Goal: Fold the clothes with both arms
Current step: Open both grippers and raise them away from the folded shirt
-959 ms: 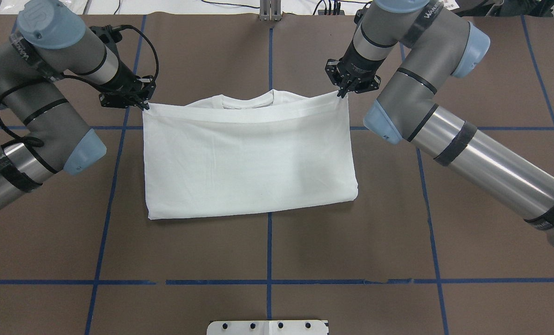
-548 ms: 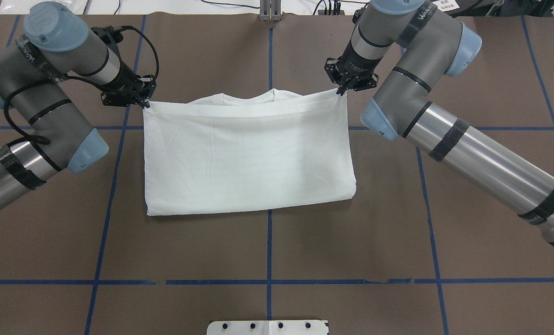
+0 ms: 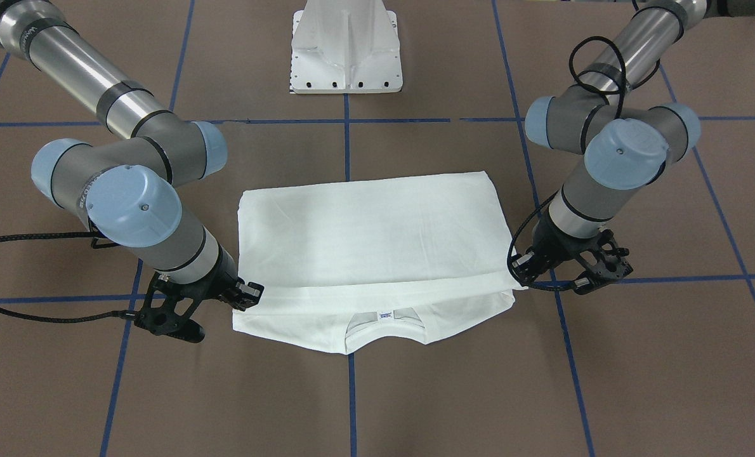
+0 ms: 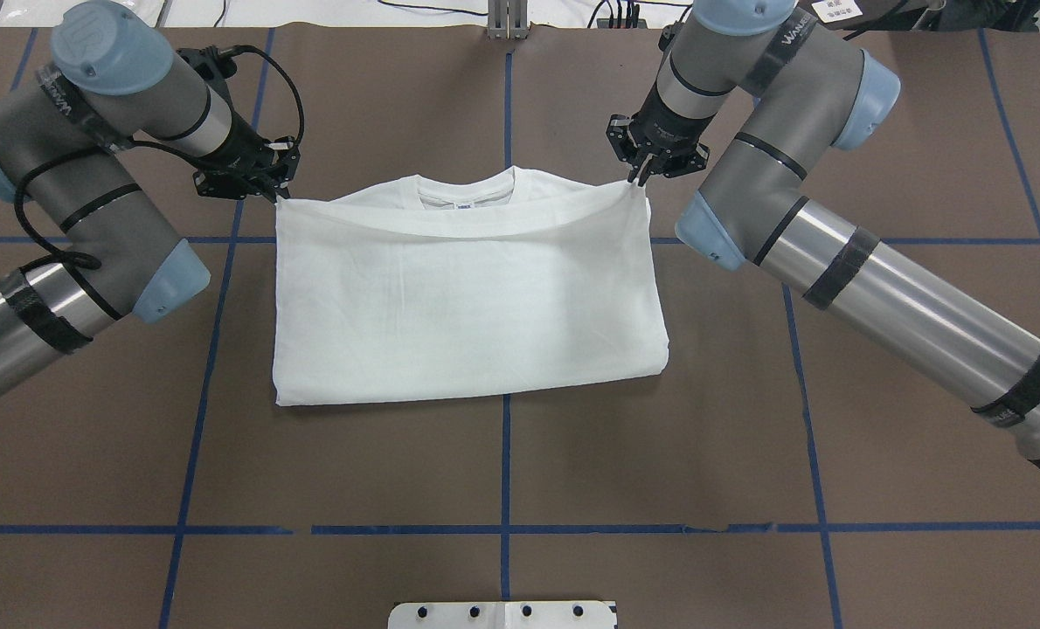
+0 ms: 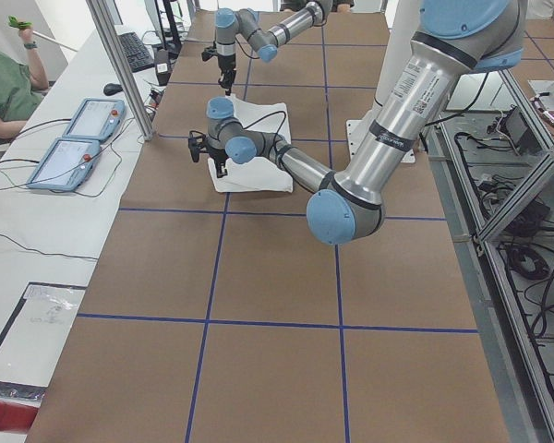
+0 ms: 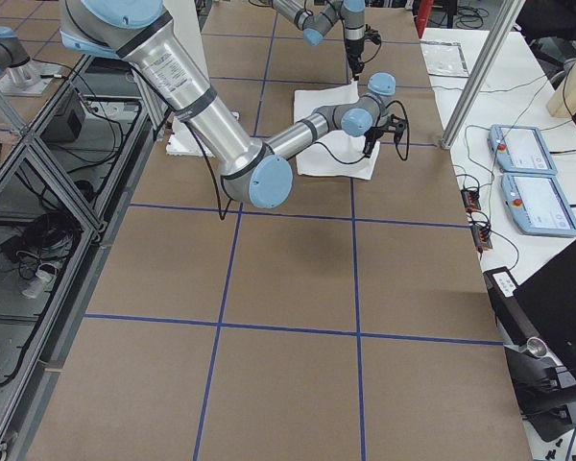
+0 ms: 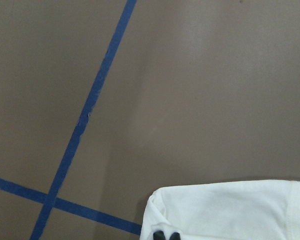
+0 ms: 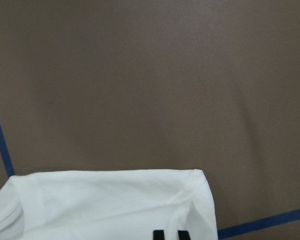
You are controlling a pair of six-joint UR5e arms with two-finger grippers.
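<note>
The white shirt (image 4: 468, 306) lies folded in half on the brown table, its doubled-over hem resting just short of the collar, where a small neck label (image 4: 466, 206) shows. My left gripper (image 4: 275, 196) is just opening at the hem's left corner. My right gripper (image 4: 635, 180) is just opening at the hem's right corner. Between the two corners the hem sags in a shallow curve. Seen from the front, the shirt (image 3: 371, 235) has the left gripper (image 3: 521, 285) on the view's right and the right gripper (image 3: 250, 294) on its left. Each wrist view shows slightly open fingertips (image 7: 166, 235) (image 8: 171, 234) at the white cloth.
A white pedestal base (image 3: 346, 51) stands at the robot's side of the table. Blue tape lines (image 4: 504, 454) cross the brown surface. Two teach pendants (image 5: 74, 148) lie on a side bench, where a person (image 5: 0, 88) sits.
Both grippers have carried the hem corners a little farther toward the collar. The hem, straight before, now sags in the middle, and the neck label shows.
</note>
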